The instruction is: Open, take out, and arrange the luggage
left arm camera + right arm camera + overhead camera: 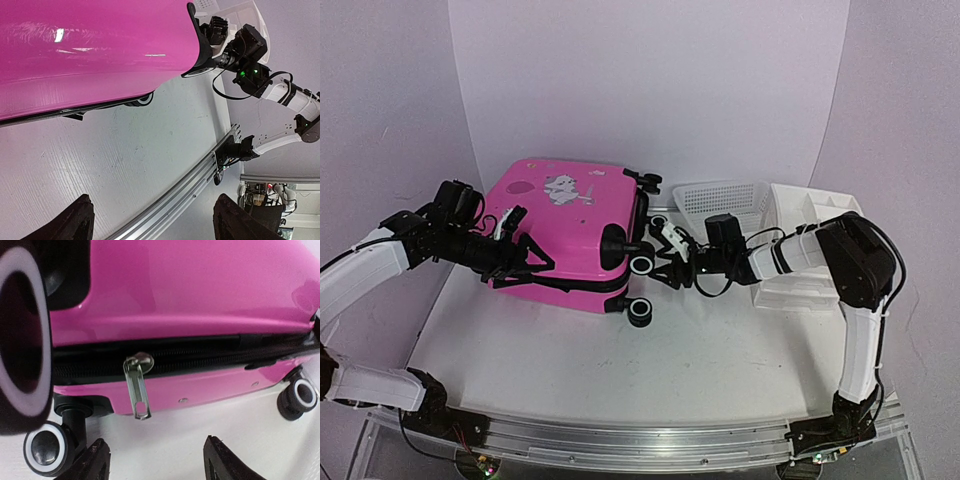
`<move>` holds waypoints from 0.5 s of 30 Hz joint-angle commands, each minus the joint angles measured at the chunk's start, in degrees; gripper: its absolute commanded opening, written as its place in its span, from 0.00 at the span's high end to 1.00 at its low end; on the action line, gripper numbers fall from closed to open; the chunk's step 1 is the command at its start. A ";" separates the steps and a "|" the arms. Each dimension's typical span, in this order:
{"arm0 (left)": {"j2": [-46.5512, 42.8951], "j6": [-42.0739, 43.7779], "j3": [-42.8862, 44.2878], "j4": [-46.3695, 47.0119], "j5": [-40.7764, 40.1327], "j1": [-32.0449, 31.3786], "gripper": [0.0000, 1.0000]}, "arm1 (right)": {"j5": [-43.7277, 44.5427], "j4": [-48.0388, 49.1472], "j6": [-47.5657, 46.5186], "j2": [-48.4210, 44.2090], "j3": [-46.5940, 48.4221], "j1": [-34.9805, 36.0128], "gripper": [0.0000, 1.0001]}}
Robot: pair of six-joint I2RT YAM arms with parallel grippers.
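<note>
The hot-pink suitcase [565, 230] lies flat on the white table, shut, with its wheels toward the right. My left gripper [525, 258] is open and empty at the suitcase's front-left side. In the left wrist view the pink shell [90, 50] fills the top, above the open gripper [160, 220]. My right gripper [658, 262] is open at the wheel end. In the right wrist view the metal zipper pull [138, 390] hangs from the black zipper line [200, 352], just ahead of the open gripper [157, 460] and not touched.
A white mesh basket [722, 198] and a white drawer organizer [810, 235] stand right of the suitcase, behind my right arm. Black wheels [47, 447] [299, 395] stick out by the right gripper. The aluminium rail [640, 435] runs along the near table edge.
</note>
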 commanded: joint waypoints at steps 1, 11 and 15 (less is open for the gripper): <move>-1.95 0.40 0.41 2.69 -0.34 -0.31 0.18 | -3.09 9.26 -3.37 2.39 2.41 0.54 0.36; -1.17 0.95 0.64 2.77 -0.24 -0.30 0.18 | -3.80 10.37 -4.02 5.28 5.66 1.89 0.53; -1.36 0.96 0.52 2.76 -0.22 -0.30 0.18 | -1.01 10.67 -4.54 5.86 6.16 2.96 0.55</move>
